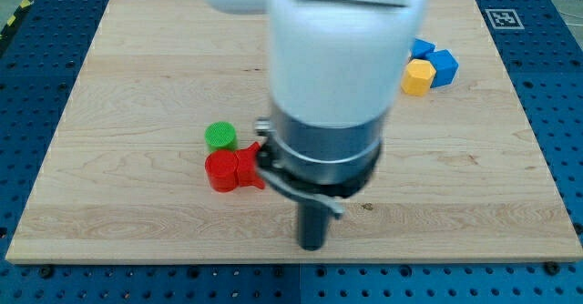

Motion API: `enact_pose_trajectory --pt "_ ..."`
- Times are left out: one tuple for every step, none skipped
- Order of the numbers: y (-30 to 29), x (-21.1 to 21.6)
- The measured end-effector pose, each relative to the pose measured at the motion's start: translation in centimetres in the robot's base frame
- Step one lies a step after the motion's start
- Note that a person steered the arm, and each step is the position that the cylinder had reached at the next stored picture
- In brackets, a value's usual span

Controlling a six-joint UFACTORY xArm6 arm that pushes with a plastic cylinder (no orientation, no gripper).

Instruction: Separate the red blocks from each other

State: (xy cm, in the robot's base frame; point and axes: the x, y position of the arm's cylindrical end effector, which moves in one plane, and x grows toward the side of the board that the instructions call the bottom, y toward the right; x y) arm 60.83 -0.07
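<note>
Two red blocks lie touching each other left of the board's middle: a red cylinder on the view's left and a red star-like block on its right, partly hidden by the arm. A green cylinder sits just above the red cylinder, touching or nearly touching it. My tip rests on the board below and to the right of the red blocks, apart from them. The arm's wide white and grey body covers the board's middle.
A yellow block and a blue block sit together at the view's upper right, with another blue block partly hidden behind the arm. The wooden board lies on a blue perforated table.
</note>
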Motion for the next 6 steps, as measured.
enact_pose_trajectory --pt "-3.4 -1.2" --pt "-5.6 -3.8" --pt "-6.3 -5.1" --pt "-8.3 -5.1" --pt "-10.4 -6.2" --pt "-9.5 -8.5"
